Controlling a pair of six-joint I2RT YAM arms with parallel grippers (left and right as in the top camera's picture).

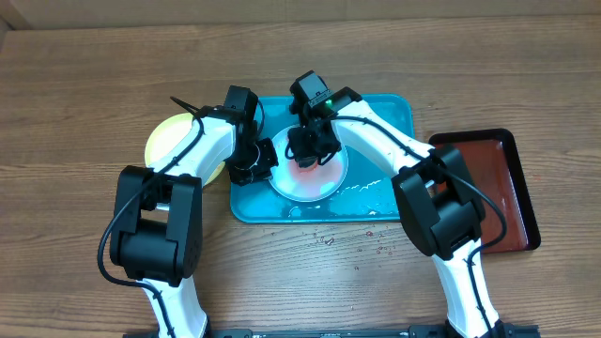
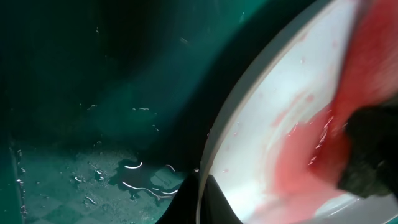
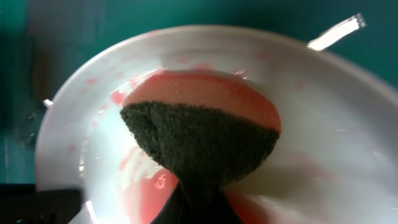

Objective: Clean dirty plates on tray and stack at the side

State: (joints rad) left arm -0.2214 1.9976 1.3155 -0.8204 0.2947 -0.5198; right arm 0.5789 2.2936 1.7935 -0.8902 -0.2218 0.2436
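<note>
A white plate (image 1: 319, 186) lies in the teal tray (image 1: 385, 113), smeared red. My left gripper (image 1: 268, 164) is shut on its left rim; in the left wrist view the dark fingers (image 2: 200, 186) pinch the edge of the plate (image 2: 273, 124) above the wet tray (image 2: 93, 93). My right gripper (image 1: 308, 155) is shut on a sponge (image 3: 199, 137), red on one side and dark on the other, pressed onto the plate (image 3: 336, 124). A yellow-green plate (image 1: 169, 136) sits on the table left of the tray, partly hidden by my left arm.
A dark red-brown tray (image 1: 502, 178) lies at the right, next to my right arm. Water drops (image 1: 357, 239) speckle the wooden table in front of the teal tray, and a puddle (image 2: 149, 177) stands inside it.
</note>
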